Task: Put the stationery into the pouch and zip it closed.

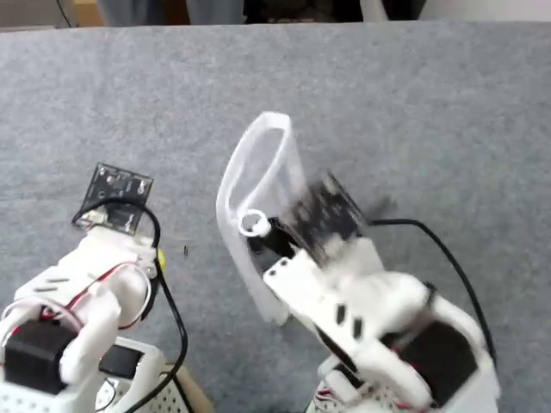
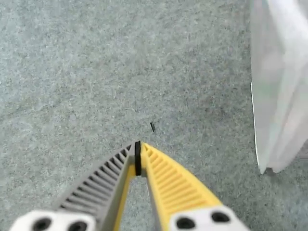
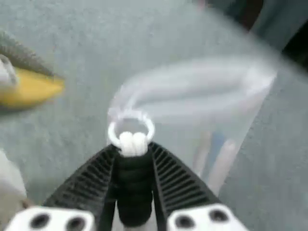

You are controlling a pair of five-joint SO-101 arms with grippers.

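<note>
Grey felt-like surface (image 1: 448, 103). A translucent soft-plastic pouch (image 1: 258, 172) is laid directly ahead of the right tool (image 3: 132, 150), with its long axis running across in front of it. Pale stick shapes, likely stationery (image 3: 214, 159), are glimpsed inside, blurred. The right tool is clamped on the pull (image 3: 131, 131), a white ring on a black tab. The left tool (image 2: 137, 156), ribbed yellow and grey, is closed on nothing, beside the pouch but apart from it. The right arm is judged nearer, with zip travel along the long axis. A tiny black speck (image 2: 152, 127) is noted just past the left tool's tip.

Indistinct: pouch (image 3: 202, 91) contents; dark speck (image 2: 152, 127) too small to identify.
</note>
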